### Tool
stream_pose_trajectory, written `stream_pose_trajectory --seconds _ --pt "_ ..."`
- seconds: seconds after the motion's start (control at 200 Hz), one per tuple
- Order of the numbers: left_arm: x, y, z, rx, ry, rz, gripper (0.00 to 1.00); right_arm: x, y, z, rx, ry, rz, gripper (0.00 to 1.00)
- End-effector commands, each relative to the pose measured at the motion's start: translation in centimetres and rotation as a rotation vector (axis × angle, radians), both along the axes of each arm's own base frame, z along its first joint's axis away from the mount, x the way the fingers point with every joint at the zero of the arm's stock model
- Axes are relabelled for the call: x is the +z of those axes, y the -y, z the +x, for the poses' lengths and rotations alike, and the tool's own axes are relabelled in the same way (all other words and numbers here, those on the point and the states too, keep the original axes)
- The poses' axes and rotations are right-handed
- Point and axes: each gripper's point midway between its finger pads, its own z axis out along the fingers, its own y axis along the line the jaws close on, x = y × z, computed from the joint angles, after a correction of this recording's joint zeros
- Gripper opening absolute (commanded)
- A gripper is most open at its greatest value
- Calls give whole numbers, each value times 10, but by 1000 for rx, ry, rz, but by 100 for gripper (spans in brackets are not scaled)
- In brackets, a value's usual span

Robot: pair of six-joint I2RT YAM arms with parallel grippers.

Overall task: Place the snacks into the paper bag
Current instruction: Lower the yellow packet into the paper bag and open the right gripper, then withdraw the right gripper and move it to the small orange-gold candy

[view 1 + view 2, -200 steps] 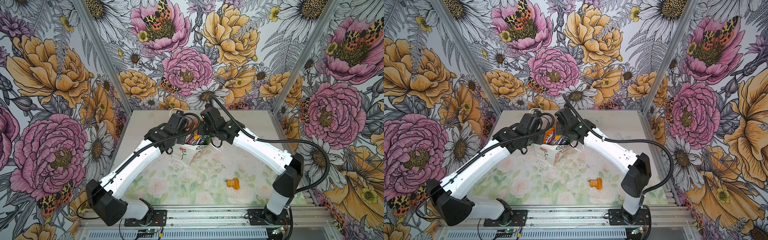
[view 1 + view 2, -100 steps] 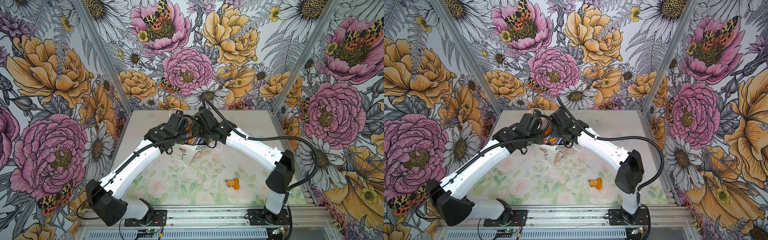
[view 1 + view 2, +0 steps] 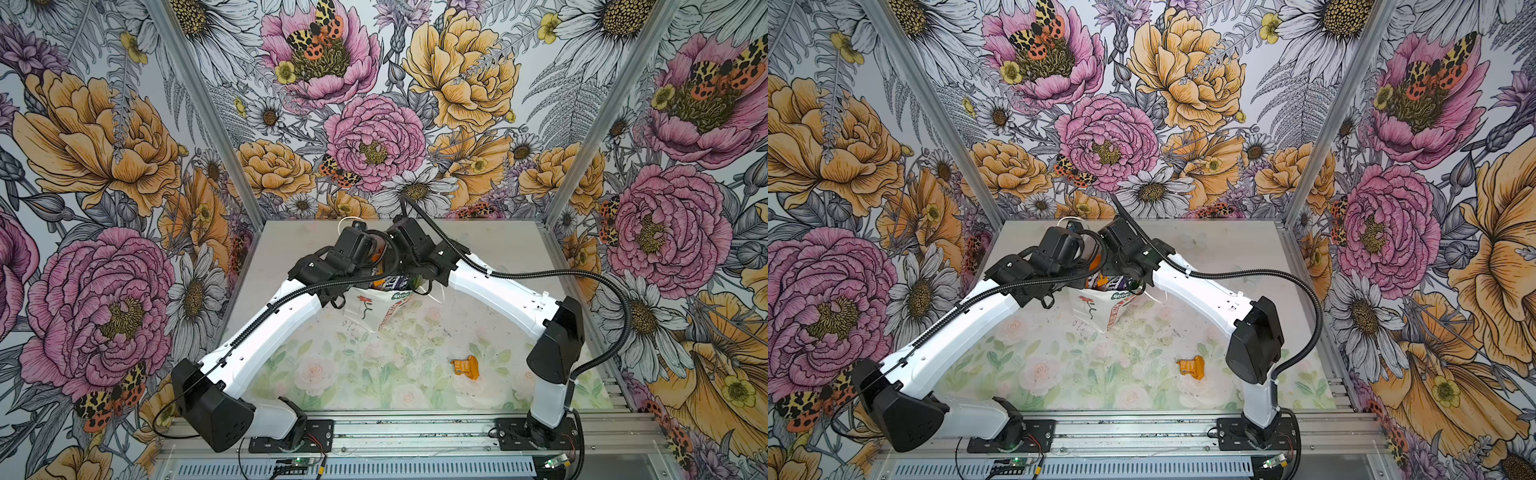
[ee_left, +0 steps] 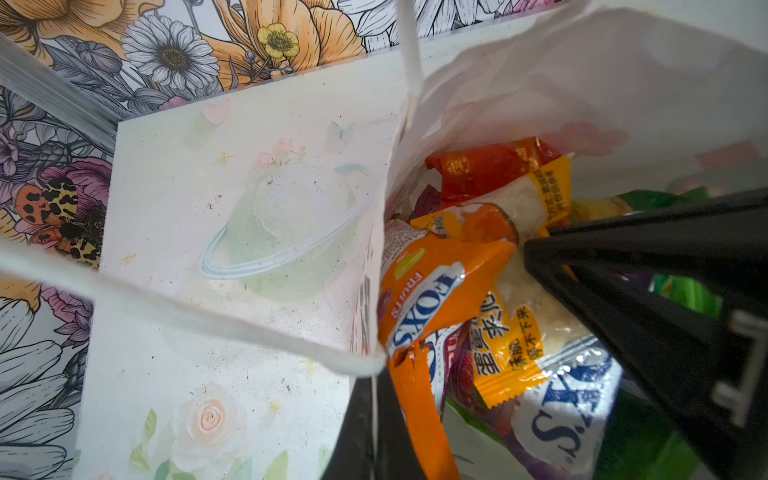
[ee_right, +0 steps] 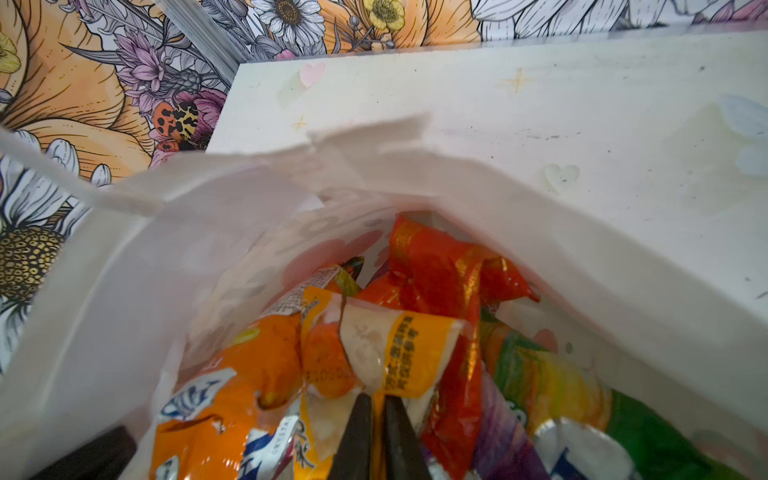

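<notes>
Yellow sachet (image 5: 399,353): edge sits between your right claw's (image 5: 376,401) jaws, a slit apart, inside the paper bag (image 5: 540,232) atop the other snacks (image 4: 424,299). Your left claw (image 4: 374,399) is pinched shut on the bag's rim. One orange packet (image 3: 466,367) lies well away from both claws.
</notes>
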Motion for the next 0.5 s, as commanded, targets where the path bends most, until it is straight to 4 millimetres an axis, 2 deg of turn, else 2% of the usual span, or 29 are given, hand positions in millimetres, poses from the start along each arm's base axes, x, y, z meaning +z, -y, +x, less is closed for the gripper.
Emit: stream_pose_trajectory --seconds 0.0,0.19,0.325,0.495 --pt "28 -2 1 14 82 -64 0 27 -11 -8 63 41 47 24" --pt "28 -3 1 18 83 -62 0 55 7 -16 52 110 46 41" --pt "29 -5 2 24 86 -62 0 70 16 -23 59 145 52 46" --pt "28 -5 3 26 82 -63 0 89 31 -34 58 186 62 48"
